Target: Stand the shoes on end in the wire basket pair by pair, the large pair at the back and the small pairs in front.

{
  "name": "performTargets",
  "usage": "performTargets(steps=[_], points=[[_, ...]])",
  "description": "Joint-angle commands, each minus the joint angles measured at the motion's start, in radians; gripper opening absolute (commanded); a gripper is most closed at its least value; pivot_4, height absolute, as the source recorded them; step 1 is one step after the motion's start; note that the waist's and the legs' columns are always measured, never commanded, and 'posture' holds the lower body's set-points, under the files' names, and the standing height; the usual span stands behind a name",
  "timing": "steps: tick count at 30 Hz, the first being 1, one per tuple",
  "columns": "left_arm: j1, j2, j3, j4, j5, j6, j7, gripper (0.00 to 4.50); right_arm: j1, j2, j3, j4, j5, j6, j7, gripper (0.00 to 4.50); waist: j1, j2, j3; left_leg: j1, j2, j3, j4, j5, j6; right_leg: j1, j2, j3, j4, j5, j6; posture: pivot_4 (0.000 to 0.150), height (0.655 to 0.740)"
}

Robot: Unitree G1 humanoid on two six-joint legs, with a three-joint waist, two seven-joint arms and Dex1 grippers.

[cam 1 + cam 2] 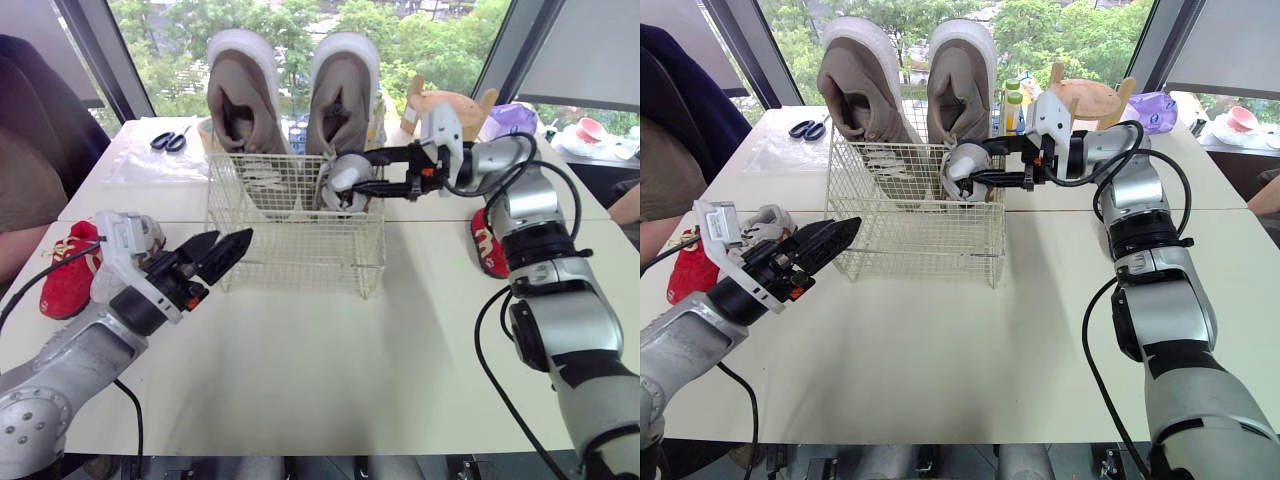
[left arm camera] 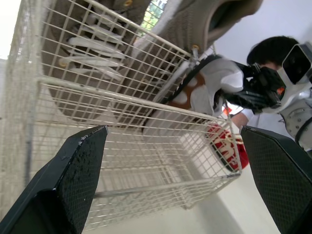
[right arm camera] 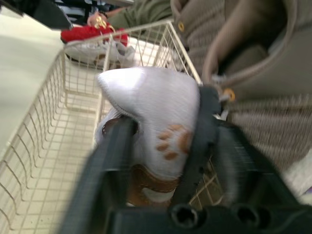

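Desk scene with a wire basket [image 1: 300, 230] standing on the pale desk [image 1: 330, 370], seen from the head camera. The large pair, two taupe lace-up shoes with white soles, is stood on end against the basket's back wall, the left shoe [image 1: 243, 100] and the right shoe [image 1: 340, 95] side by side with their heels projecting well above the rim. A small white shoe [image 1: 345, 180], marked with brown paw prints in the right wrist view, is clamped between the two black fingers of the right pincer [image 1: 362, 172]; it is held at rim height in the basket's right-hand part, just in front of the right large shoe, with its lower end inside the wire. Whether it touches the basket floor cannot be told. The left pincer [image 1: 232, 243] is shown empty, its fingers spread wide, hovering near the basket's front left corner and pointed toward the wire. A small red shoe [image 1: 68, 275] is seen lying on the desk at the left, well apart from the basket, with a small grey-white shoe [image 1: 765, 222] just beside it. A second small red shoe [image 1: 488, 245] is seen on the desk to the right, partly hidden behind the right arm. Black-handled scissors [image 1: 168, 140] are laid on the far left part of the desk.
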Motion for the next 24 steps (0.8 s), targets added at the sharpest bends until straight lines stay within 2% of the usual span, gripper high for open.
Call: performTargets(steps=[1,6,10,12,16,20,24], points=[[-0.01,0.025,0.039,0.004,0.017,-0.02,0.014,4.5,-0.043,-0.036,-0.045,-0.063,0.012,0.029,0.019,4.18,0.001,0.0,0.0,0.0,0.0,0.0,0.0,0.0,0.0,0.0,0.0,0.0,0.0,0.0,0.0,0.15,0.74],[-0.036,0.113,0.094,0.082,0.063,0.004,0.062,4.5,-0.029,-0.115,-0.115,-0.263,0.109,0.25,0.036,4.18,0.003,0.0,0.0,0.0,0.0,-0.001,0.0,0.0,0.0,-0.001,0.0,0.0,0.0,0.0,0.0,0.15,0.74],[-0.074,0.194,0.121,0.158,0.112,0.037,0.043,4.5,-0.008,-0.176,-0.181,-0.431,0.198,0.421,0.008,4.18,0.001,0.0,0.0,0.0,0.0,-0.001,-0.001,0.0,0.0,-0.001,-0.002,0.0,0.0,0.0,0.0,0.15,0.74],[-0.098,0.242,0.117,0.212,0.163,0.064,0.038,4.5,-0.012,-0.195,-0.217,-0.488,0.234,0.475,-0.02,4.35,0.0,0.0,0.0,0.0,0.0,-0.001,-0.001,0.0,0.0,-0.001,-0.002,0.0,0.0,0.0,0.0,0.15,0.74],[-0.172,0.33,0.045,0.338,0.304,0.136,0.015,4.5,-0.012,-0.22,-0.243,-0.608,0.313,0.601,-0.039,4.35,0.0,0.001,0.0,0.0,0.0,-0.001,-0.002,0.0,0.0,-0.001,-0.001,-0.001,0.0,0.0,0.0,0.15,0.74],[-0.454,0.36,-0.117,0.575,0.468,0.249,0.024,4.5,0.05,-0.258,-0.173,-0.804,0.36,0.703,-0.001,4.35,0.008,-0.001,0.0,0.0,0.0,-0.001,0.0,0.0,0.0,0.0,0.0,-0.002,0.001,0.001,0.001,0.15,0.74],[-0.711,0.361,-0.319,0.798,0.652,0.368,-0.133,4.5,0.128,-0.273,-0.12,-0.918,0.37,0.744,0.005,4.35,0.005,-0.002,-0.001,0.0,-0.002,-0.002,0.001,0.0,0.0,0.001,0.0,-0.002,0.001,0.003,0.006,0.15,0.74]])
